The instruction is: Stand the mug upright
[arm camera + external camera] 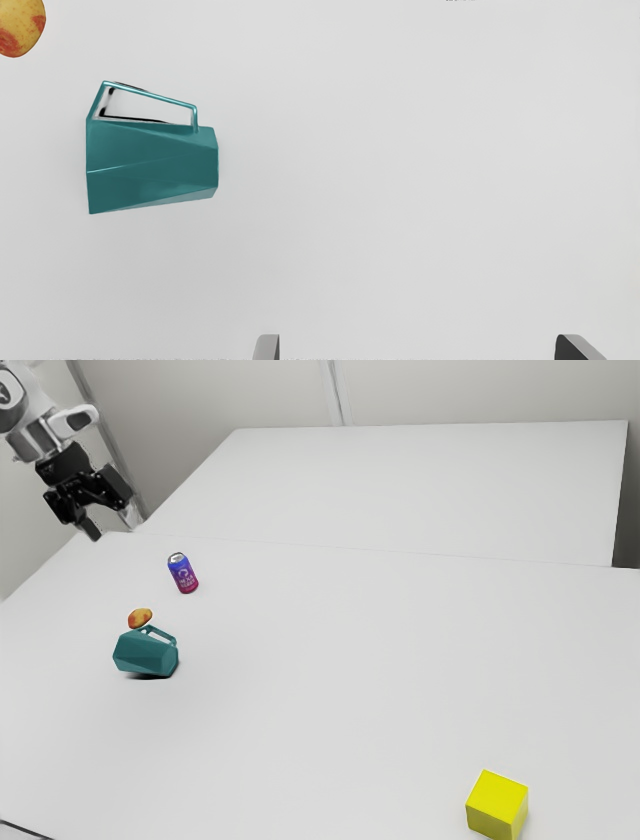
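The gripper (420, 347) stands wide open and empty, raised over the bench (350, 660). The mug (152, 165) lies on its side there; best to pinch its body squarely, lift, turn, and release once its base sits flat. The wrist view details its handle (150, 94); the exterior view adds the gripper's height and, farthest off, a yellow cube (496, 805).

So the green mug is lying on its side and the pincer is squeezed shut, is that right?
Not quite: the pincer is open, not shut. The wrist view shows its two fingers standing wide apart. The green mug is lying on its side, just as you said.
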Available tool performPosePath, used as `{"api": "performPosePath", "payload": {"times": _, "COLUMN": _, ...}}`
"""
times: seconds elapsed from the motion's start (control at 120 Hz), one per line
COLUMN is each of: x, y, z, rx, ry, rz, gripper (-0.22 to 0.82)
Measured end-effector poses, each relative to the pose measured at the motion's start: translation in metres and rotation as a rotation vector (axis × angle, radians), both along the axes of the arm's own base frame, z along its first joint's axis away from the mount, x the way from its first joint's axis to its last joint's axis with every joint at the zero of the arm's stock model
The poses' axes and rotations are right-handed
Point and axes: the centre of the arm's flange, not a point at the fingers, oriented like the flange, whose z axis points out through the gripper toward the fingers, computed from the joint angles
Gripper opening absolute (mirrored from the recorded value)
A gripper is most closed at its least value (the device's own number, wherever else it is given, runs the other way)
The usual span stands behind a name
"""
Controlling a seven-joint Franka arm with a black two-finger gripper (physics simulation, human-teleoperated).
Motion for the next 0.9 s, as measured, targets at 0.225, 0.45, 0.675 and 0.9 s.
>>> {"api": "performPosePath", "payload": {"times": 0.225, "x": -0.019, "y": 0.104, "z": -0.063, "rx": -0.200, "ry": -0.002, "rz": 0.062, "gripper": 0.60}}
{"api": "performPosePath", "payload": {"times": 0.45, "x": -0.006, "y": 0.134, "z": -0.146, "rx": -0.337, "ry": 0.002, "rz": -0.012, "gripper": 0.60}}
{"api": "performPosePath", "payload": {"times": 0.675, "x": -0.019, "y": 0.183, "z": -0.211, "rx": -0.422, "ry": -0.013, "rz": -0.036, "gripper": 0.60}}
{"api": "performPosePath", "payload": {"times": 0.9, "x": -0.011, "y": 0.198, "z": -0.264, "rx": -0.488, "ry": -0.051, "rz": -0.081, "gripper": 0.60}}
